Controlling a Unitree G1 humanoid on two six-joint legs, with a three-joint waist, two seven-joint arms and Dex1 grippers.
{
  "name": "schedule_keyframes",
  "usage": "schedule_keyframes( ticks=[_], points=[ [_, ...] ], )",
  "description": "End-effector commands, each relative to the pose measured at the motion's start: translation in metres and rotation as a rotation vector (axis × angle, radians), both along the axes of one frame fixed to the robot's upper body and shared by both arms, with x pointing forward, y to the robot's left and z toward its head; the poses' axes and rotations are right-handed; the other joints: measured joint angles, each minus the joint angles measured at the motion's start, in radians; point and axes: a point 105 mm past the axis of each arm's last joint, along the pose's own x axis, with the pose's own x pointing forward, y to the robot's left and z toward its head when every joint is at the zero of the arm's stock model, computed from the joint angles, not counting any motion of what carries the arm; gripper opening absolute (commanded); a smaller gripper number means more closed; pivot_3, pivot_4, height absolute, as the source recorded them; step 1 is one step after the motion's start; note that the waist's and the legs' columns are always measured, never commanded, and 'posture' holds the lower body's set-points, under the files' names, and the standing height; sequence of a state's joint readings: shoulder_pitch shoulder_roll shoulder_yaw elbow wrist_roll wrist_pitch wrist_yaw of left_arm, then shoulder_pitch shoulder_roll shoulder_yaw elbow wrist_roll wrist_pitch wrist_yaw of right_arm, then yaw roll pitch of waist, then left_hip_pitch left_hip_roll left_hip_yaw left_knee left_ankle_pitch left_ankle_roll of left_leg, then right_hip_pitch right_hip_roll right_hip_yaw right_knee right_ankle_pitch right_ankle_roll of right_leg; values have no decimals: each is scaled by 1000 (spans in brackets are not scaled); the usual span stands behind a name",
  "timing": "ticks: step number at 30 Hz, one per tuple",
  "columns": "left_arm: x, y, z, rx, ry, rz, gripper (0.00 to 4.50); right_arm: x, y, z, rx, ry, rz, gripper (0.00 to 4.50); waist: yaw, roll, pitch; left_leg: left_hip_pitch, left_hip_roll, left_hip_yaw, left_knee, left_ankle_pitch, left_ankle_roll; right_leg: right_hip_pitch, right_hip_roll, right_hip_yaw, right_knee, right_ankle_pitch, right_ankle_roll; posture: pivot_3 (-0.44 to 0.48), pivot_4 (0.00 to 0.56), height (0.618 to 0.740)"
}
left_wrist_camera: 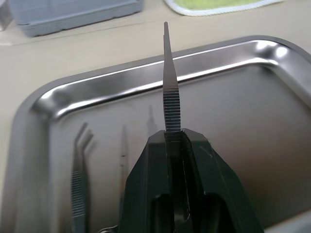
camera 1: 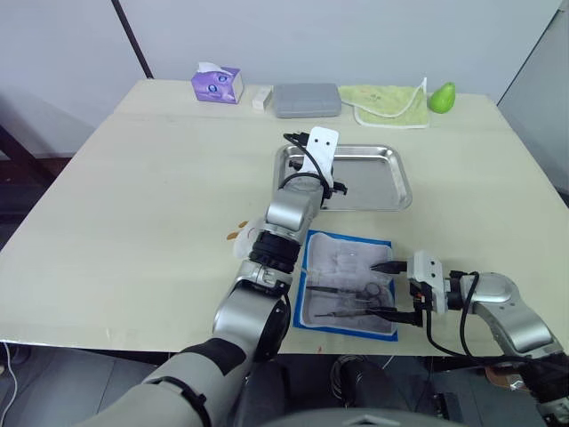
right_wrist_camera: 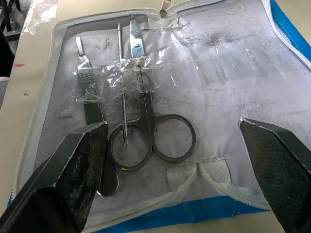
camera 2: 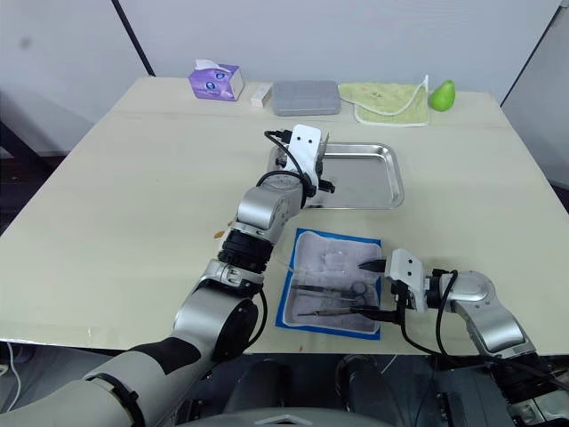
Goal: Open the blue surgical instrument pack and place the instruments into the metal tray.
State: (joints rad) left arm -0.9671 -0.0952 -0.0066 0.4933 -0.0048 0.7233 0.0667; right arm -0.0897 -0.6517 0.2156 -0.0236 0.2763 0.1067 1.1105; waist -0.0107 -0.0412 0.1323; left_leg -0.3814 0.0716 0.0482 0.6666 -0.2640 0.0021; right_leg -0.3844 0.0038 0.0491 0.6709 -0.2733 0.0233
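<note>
The metal tray [camera 1: 382, 178] lies at the table's middle right, with thin forceps [left_wrist_camera: 80, 165] and a probe [left_wrist_camera: 123, 155] lying in its left part. My left gripper [left_wrist_camera: 172, 138] hovers over that tray, shut on a pair of ribbed forceps [left_wrist_camera: 170, 87] that point toward the far rim. The blue surgical instrument pack [camera 1: 342, 258] lies open in front of the tray, clear inner face up. Scissors [right_wrist_camera: 146, 116], a thin probe [right_wrist_camera: 121, 82] and a flat-handled tool [right_wrist_camera: 87, 87] rest in it. At the pack's right edge, my right gripper [camera 1: 391, 292] is open and holds nothing.
Along the far edge stand a purple tissue box [camera 1: 218, 84], a small white block [camera 1: 260, 100], a grey rounded case [camera 1: 307, 100], a green cloth [camera 1: 387, 105] and a green pear-shaped object [camera 1: 442, 96]. The pack lies close to the table's front edge.
</note>
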Motion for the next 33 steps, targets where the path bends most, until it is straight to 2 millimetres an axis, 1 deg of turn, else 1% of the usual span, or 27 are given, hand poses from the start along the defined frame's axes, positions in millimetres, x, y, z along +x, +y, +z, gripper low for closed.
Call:
schedule_keyframes(
  ticks=[1,6,26,31,32,33],
  points=[
    [0,-15,1,-17,6,-13,50,-20,-24,-50,-152,213,-76,4500,1,0,0,0,0,0,0,0,0,0,0,0,0,0,0,0,150,738],
    [-1,-18,-13,-4,53,-17,50,-20,-25,-49,-154,210,-76,4500,0,0,0,0,0,0,0,0,0,0,0,-1,-1,0,0,0,150,738],
    [-4,-18,-25,2,108,-36,50,-21,-21,-50,-143,207,-83,4500,0,0,0,0,0,-1,0,0,0,0,-1,-1,-2,0,1,0,150,738],
    [-4,-17,-26,0,119,-37,50,-21,-21,-49,-142,206,-84,4500,0,0,0,0,0,0,0,0,0,0,-1,-1,-2,-1,3,0,150,738],
    [-4,-17,-26,2,119,-36,451,-21,-21,-49,-142,207,-84,4500,0,0,0,0,0,-1,0,0,0,0,-1,-1,-2,-1,3,0,150,738],
    [-4,-17,-26,3,119,-36,1064,-21,-21,-49,-142,207,-84,4500,0,0,0,0,0,0,0,0,0,0,-1,-1,-2,-1,3,0,150,738]
  ],
)
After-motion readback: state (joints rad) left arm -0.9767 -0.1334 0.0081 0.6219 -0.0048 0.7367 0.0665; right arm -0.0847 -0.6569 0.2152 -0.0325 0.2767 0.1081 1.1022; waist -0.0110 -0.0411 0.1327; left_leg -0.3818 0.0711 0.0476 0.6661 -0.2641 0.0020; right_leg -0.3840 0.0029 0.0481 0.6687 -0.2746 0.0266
